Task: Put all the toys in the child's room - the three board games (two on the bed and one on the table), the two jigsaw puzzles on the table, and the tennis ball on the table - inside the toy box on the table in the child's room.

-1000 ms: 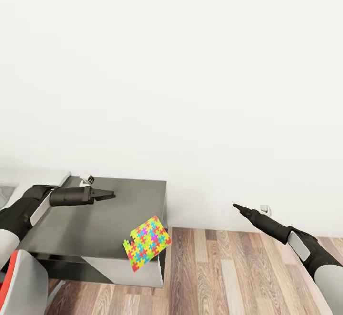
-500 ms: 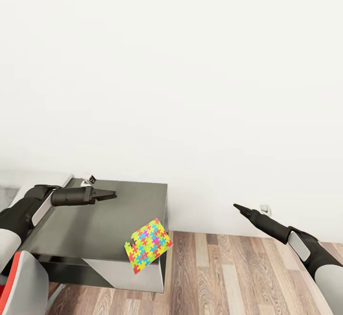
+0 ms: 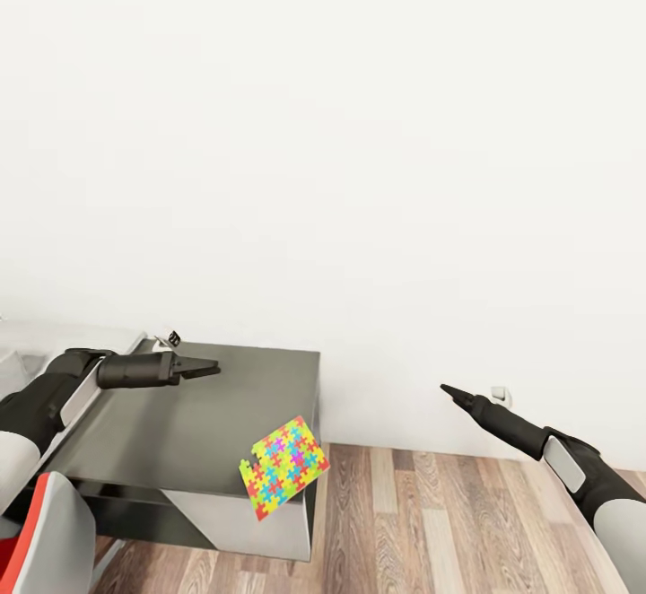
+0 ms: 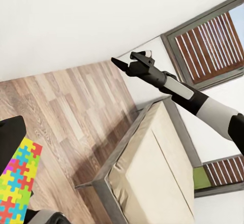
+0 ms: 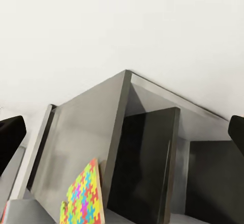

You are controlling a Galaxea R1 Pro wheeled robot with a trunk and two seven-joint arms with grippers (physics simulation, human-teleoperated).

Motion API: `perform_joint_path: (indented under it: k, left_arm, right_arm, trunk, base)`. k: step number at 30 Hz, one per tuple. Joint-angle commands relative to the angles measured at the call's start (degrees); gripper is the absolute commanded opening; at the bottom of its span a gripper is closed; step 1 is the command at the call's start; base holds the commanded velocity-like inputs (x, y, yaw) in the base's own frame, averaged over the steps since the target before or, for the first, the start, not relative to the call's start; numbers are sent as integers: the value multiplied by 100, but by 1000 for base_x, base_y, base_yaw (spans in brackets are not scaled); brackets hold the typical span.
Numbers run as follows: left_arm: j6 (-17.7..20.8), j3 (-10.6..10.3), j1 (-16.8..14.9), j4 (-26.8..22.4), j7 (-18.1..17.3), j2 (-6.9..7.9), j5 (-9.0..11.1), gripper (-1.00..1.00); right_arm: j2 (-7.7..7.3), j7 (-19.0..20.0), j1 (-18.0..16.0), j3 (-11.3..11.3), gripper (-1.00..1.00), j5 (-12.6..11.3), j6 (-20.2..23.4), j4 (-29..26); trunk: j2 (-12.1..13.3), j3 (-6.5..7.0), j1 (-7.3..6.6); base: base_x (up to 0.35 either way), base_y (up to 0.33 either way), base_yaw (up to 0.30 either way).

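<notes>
Approach stage of the tidying task, seen from the head camera and read left to right. Left gripper (image 3: 205, 366) hovers over the dark grey section of the table (image 3: 179, 414), its fingers spread wide open with nothing between them. A small dark object (image 3: 176, 338), too small to identify, sits at the far edge of that surface. One jigsaw puzzle (image 3: 283, 466) lies flat at the near right corner of the dark top, overhanging the edge beside the white panel (image 3: 242, 522); the left wrist view catches its coloured pieces (image 4: 15, 183) at the frame's border. To the right of the table lies wood-plank floor (image 3: 467, 522) below a plain white wall (image 3: 359, 127). Right gripper (image 3: 446, 388) is held out over that floor, well apart from the table, its fingers spread wide open and carrying nothing; it shows likewise from the left wrist camera (image 4: 116, 61), with the bed (image 4: 152, 178) and a dark-framed window (image 4: 208, 46) beyond. The right wrist view looks toward the table and the puzzle (image 5: 84, 196).

Judged step: positioning to collect this jigsaw puzzle; no toy is held, and the toy box is outside these views. The next move likely calls for lowering the open left fingers to the overhanging edge of the thin sheet, and pinching it there, since a flat sheet offers little purchase from above. A careless nudge could tip it onto the floor.
</notes>
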Motion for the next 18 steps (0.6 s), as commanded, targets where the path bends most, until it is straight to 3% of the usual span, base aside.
perform_joint_path:
  k: [1,18]
  left_arm:
    - [60,-27,-8,2,-12,7,29,100]
    - [58,-31,-8,2,-12,8,31,100]
  right_arm:
    - [-1,13,-4,-4,100,-32,49,1]
    - [0,15,-4,-1,100,-32,49,1]
  trunk:
    - [-11,-2,4]
    - [-11,160,4]
  base:
    - [0,0,63]
    - [0,0,63]
